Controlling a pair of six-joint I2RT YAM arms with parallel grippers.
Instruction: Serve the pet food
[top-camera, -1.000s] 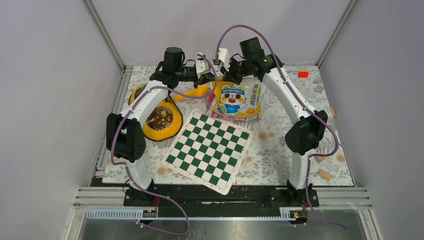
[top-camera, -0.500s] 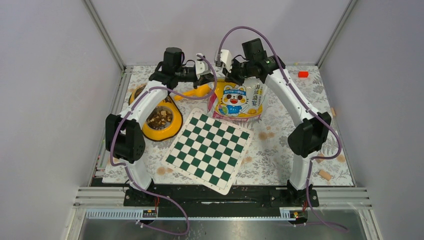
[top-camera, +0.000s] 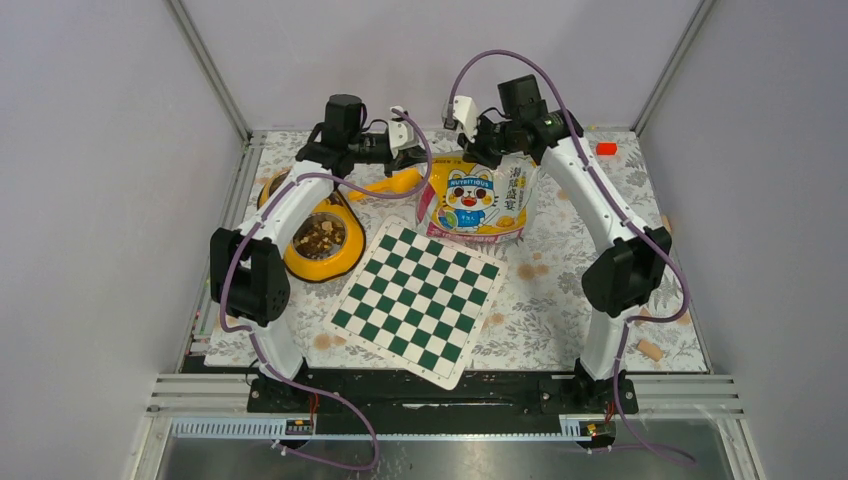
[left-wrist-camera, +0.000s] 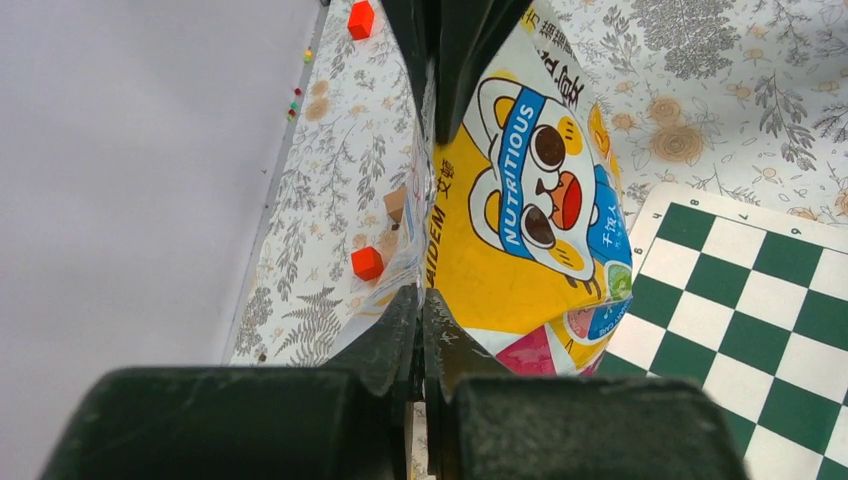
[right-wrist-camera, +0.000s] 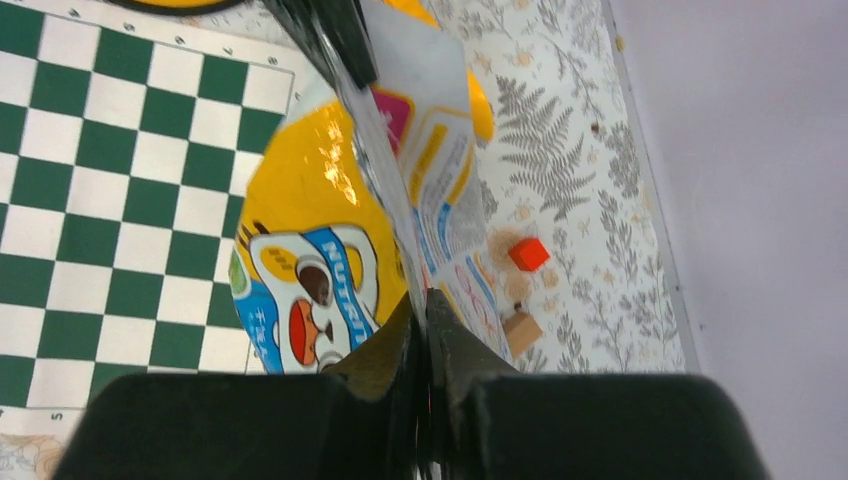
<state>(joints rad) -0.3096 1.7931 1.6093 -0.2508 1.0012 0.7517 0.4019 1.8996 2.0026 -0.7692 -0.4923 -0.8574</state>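
Both left fingers (left-wrist-camera: 390, 335) and right fingers (right-wrist-camera: 380, 355) clenched on top seam of pet food bag (top-camera: 472, 200); foil likely soft, slippery, contents shifting; hold seam.

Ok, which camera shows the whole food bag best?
Top external: the bag stands almost whole beyond the chessboard. The left wrist shows only its cartoon front up close, its edge pinched between the fingers; the right wrist shows a blurrier slice, likewise pinched.
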